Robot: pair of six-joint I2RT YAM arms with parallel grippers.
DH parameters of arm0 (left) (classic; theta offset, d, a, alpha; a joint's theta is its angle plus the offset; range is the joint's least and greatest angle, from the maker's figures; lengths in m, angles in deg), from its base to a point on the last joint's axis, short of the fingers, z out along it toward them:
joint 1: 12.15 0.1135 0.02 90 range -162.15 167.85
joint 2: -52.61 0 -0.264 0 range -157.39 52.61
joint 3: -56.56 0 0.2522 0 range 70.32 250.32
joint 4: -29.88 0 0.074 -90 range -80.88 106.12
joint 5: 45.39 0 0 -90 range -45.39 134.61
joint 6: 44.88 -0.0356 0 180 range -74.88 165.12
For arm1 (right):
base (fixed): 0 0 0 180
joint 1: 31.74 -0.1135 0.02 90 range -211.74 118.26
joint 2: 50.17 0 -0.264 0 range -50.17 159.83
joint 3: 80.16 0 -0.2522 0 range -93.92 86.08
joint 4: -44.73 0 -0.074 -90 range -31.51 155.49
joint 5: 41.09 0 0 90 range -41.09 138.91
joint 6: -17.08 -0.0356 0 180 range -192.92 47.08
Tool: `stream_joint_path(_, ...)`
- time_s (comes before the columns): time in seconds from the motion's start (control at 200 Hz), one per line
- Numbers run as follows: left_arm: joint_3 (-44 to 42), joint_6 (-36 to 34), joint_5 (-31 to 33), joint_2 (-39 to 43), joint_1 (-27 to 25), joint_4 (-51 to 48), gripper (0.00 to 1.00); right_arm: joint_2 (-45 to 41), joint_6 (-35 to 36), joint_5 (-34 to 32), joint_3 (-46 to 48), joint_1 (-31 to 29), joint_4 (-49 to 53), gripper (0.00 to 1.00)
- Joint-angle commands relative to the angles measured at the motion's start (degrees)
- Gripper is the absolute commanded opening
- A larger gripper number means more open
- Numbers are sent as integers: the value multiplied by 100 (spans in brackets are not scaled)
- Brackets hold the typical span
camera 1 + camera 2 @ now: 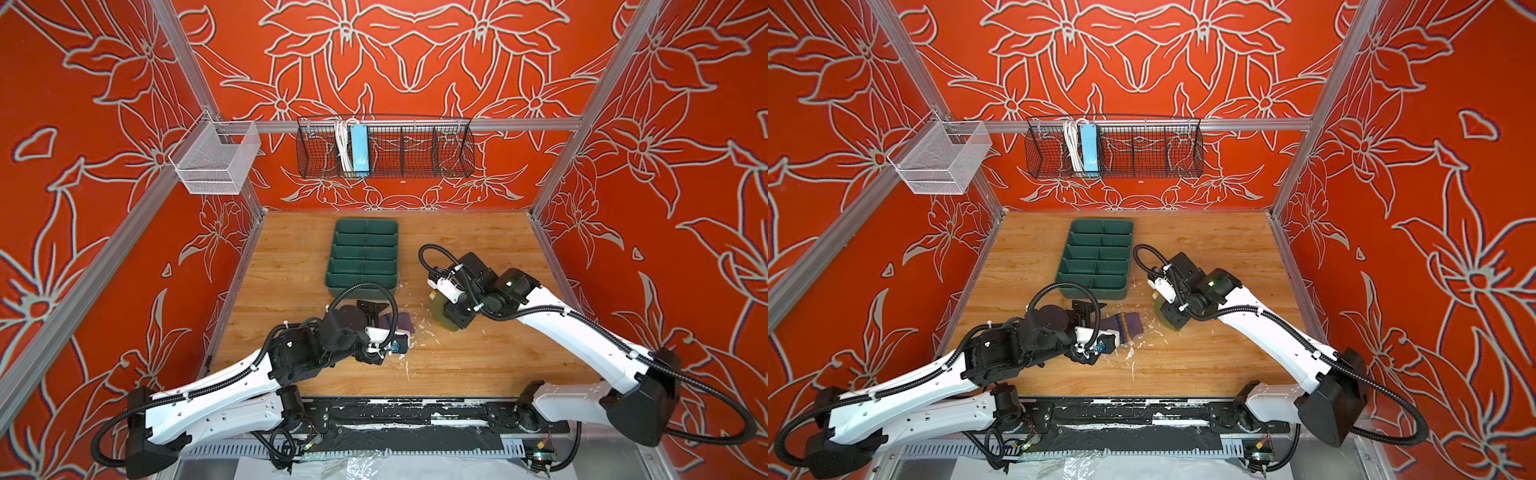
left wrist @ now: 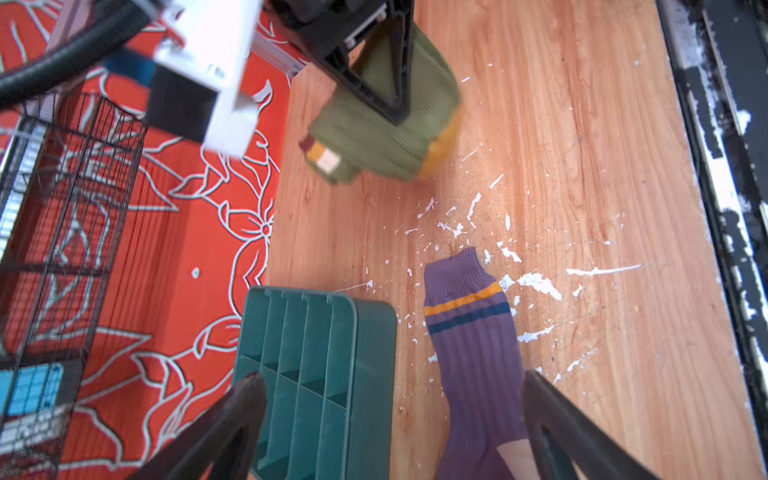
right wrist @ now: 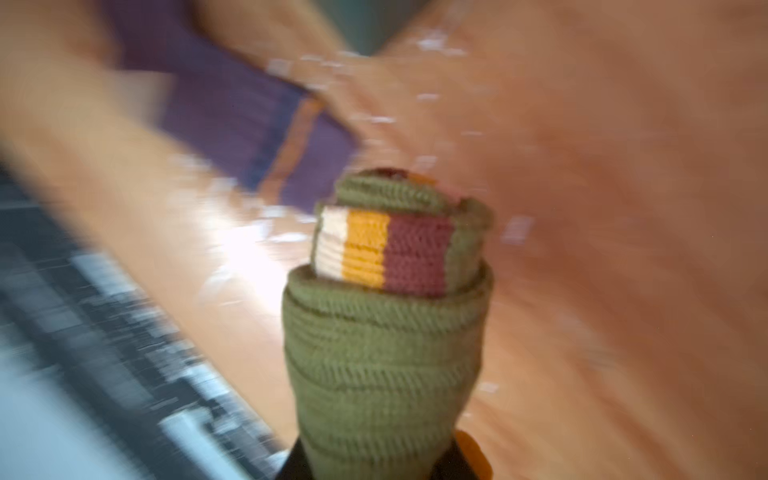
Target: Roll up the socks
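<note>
Spreads left claw [image 2: 392, 380] wide over purple sock [image 2: 473, 353], flat on worktop [image 2: 602, 166] just beside tray [image 2: 316, 353], stretched lengthwise straight out from that claw, cuff end farthest; clamps right claw [image 1: 449, 318] on rolled green sock [image 3: 382, 340] nearby.

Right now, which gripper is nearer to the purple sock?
Left. The left gripper stands open with the purple sock between its jaws. The right gripper is well apart from it, shut on the rolled olive sock.
</note>
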Motion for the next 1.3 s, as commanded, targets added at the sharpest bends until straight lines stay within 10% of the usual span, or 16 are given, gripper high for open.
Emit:
stream_joint_path(0.0,-133,788,-627,-13,29,313,94,-30,1116,-2146,704,-9,-1196,0)
stream_joint_path(0.12,-508,953,-1193,-136,-89,891,94,501,1120,-1424,834,-87,-1315,0)
stream_joint_path(0.5,-426,2589,56,-525,-878,859,92,3066,-1846,-601,-519,-494,641,0)
stream_joint_path(0.991,-367,7864,-281,-312,-696,1009,92,1902,-4768,1024,2297,-510,-3619,0)
stream_joint_path(1.296,-1780,10107,-99,-165,-436,2431,83,1610,-5209,1140,3537,-510,-5137,0)
